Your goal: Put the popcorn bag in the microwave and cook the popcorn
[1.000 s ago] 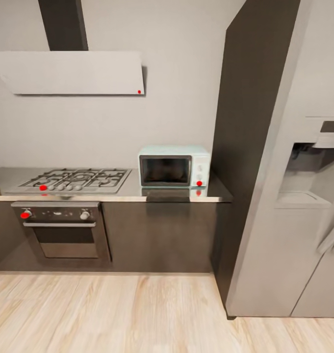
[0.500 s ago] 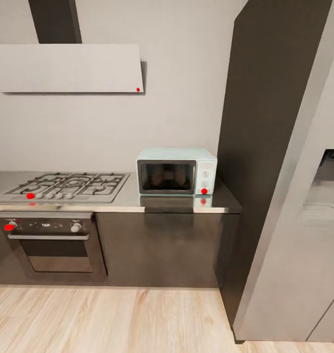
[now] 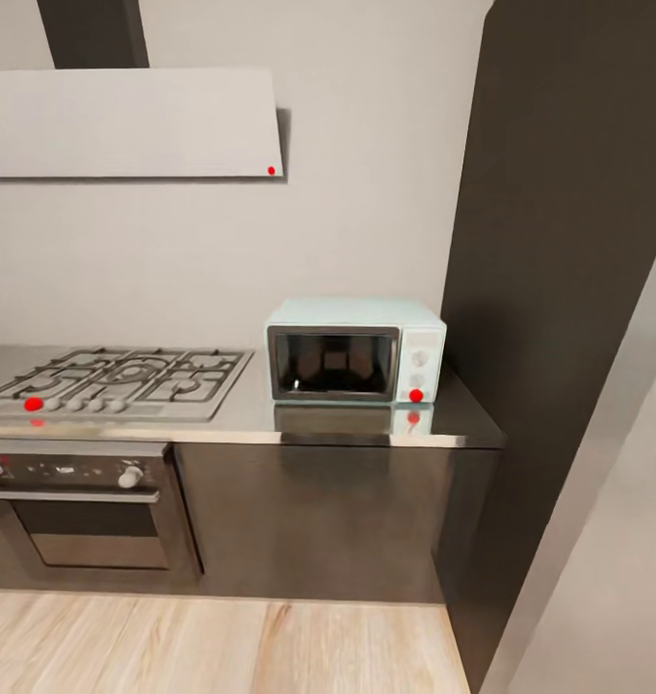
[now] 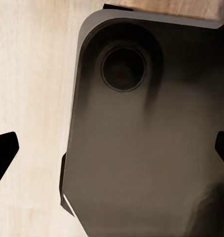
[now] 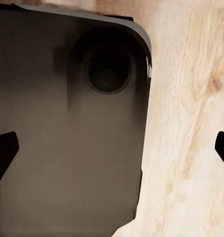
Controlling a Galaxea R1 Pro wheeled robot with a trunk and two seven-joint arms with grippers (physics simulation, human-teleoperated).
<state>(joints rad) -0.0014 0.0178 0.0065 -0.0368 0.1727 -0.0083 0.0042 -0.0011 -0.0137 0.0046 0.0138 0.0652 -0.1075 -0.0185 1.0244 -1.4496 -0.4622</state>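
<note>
The pale mint-blue microwave (image 3: 354, 350) stands with its dark glass door closed at the right end of the grey countertop (image 3: 366, 426), against the wall. The popcorn bag and the popcorn are out of view. In the left wrist view my left gripper (image 4: 112, 153) hangs open, its dark fingertips (image 4: 3, 152) far apart above my own dark base (image 4: 141, 148) and the wooden floor. In the right wrist view my right gripper (image 5: 112, 150) is open in the same way over the base (image 5: 57, 148), with nothing between its fingers.
A gas hob (image 3: 116, 379) lies left of the microwave, with a built-in oven (image 3: 72, 511) under it and a hood (image 3: 125, 123) above. A tall dark cabinet (image 3: 559, 289) and a grey fridge side (image 3: 616, 559) wall off the right. Light wooden floor (image 3: 222, 646) runs along the cabinet fronts.
The camera has moved closer to the counter and turned left of the fridge: the microwave looks larger, and the fridge dispenser has slid out of the picture. Nothing on the counter has moved.
</note>
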